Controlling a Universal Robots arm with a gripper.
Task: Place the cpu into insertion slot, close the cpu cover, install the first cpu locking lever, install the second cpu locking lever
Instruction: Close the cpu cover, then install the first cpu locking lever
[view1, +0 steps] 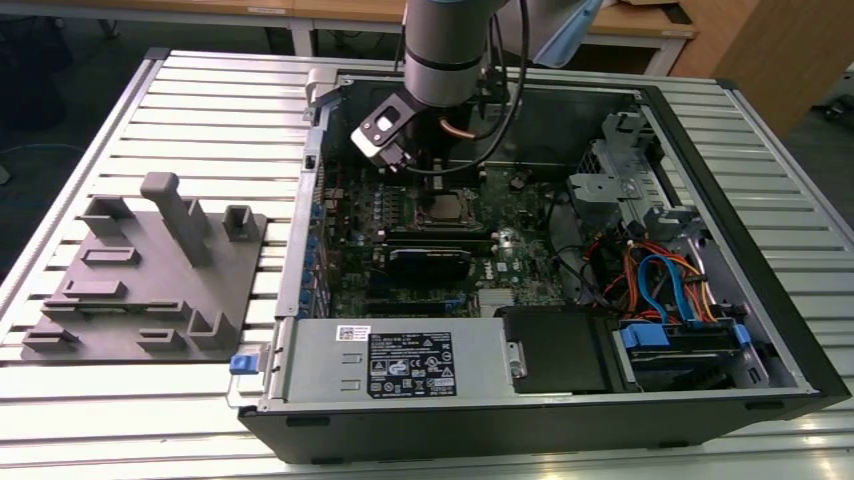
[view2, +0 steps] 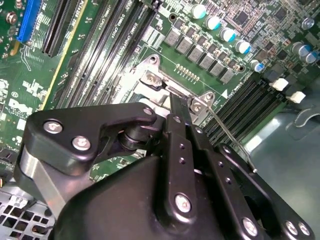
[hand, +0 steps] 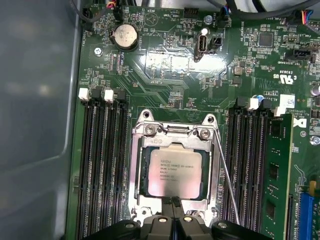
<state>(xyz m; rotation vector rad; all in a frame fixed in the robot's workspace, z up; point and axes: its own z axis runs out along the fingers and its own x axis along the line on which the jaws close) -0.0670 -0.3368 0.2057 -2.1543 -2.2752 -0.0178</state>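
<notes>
The cpu, a flat silver-tan chip, lies in the socket on the green board, so the insertion slot is hidden beneath it. The cpu cover lies flat around the chip, which shows through its window. My gripper is shut, its tips touching the cover's edge on the side away from the hinge screws. In the second wrist view the fingers reach down onto that same socket frame. A thin wire locking lever slants away from one side of the socket. In the exterior view the gripper hangs over the cpu.
Black memory slots flank the socket, with a green memory module beyond the other bank. The grey case wall stands close by. A grey fixture block sits at the exterior view's left, a power supply and drive cables inside the case.
</notes>
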